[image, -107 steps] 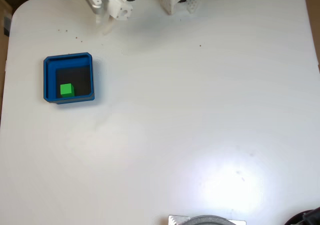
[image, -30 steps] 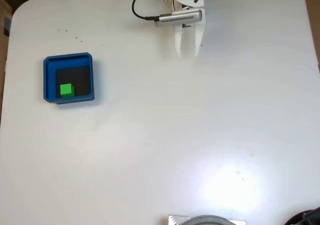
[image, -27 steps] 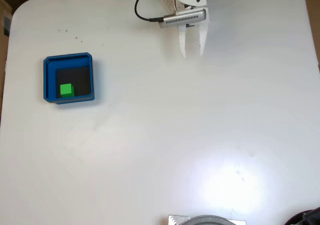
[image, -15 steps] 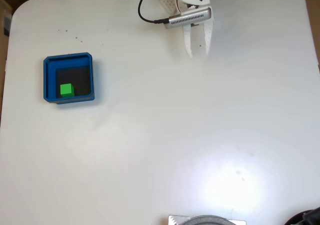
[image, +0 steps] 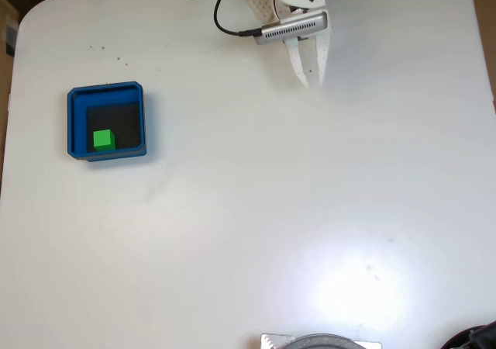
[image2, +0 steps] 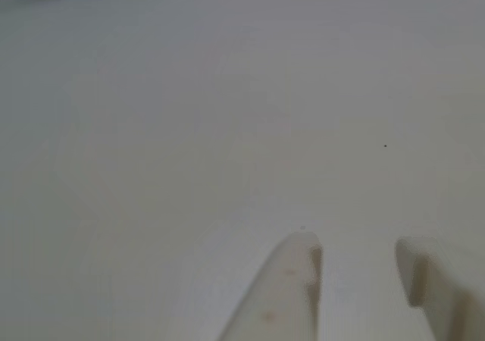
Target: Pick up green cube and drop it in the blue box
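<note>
Moved: white two-finger end effector (image: pixel 313 77), now upper centre, parted, empty. Small green cube (image: pixel 103 139) inside square blue box (image: pixel 105 93), unmoved; task apparently complete.

The green cube (image: pixel 103 139) is sitting flat on the black floor of the blue box (image: pixel 76 124), in its lower-left corner in the fixed view.

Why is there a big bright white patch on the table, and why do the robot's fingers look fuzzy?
In the fixed view, a lamp's glare washes out the table near the bottom; the green cube stays crisp. In the other view, the gripper sits so close to the camera that its fingers blur.
</note>
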